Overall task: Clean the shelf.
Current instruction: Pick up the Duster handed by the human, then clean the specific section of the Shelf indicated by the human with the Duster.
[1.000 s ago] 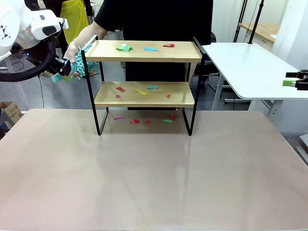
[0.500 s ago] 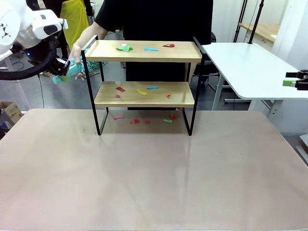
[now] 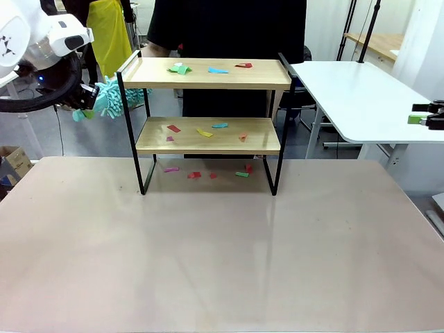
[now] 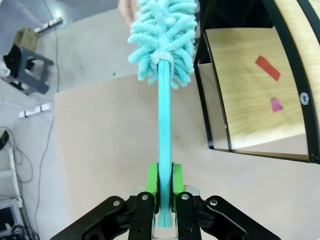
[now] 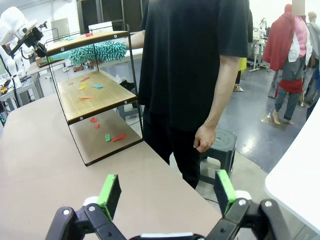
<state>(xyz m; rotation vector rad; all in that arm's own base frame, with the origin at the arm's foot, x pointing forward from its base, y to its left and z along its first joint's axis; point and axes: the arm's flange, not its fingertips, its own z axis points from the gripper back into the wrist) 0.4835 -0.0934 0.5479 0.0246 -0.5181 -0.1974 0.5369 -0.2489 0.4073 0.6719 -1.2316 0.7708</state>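
The shelf [image 3: 208, 83] stands at the far middle of the table, with several coloured paper scraps [image 3: 203, 132] on both boards and on the table under it. My left gripper [image 3: 82, 104] hangs left of the top board, shut on the handle of a teal fluffy duster [image 3: 111, 97]. In the left wrist view the green pads [image 4: 152, 182] clamp the duster handle [image 4: 164, 130], and the shelf's lower board [image 4: 250, 95] lies to the right. My right gripper [image 3: 424, 119] is at the far right; in its wrist view the right gripper [image 5: 167, 195] is open and holds nothing.
A person in a black shirt [image 5: 195, 75] stands right behind the shelf [image 5: 95, 95], one hand hanging down. A white side table [image 3: 361, 97] is at the right and a cardboard box [image 3: 15, 163] on the floor at the left. The near tabletop [image 3: 222, 263] is bare.
The person's hand let go of the duster and drew back behind the shelf. My left gripper stays shut on it, and its head now points at the shelf's top left corner.
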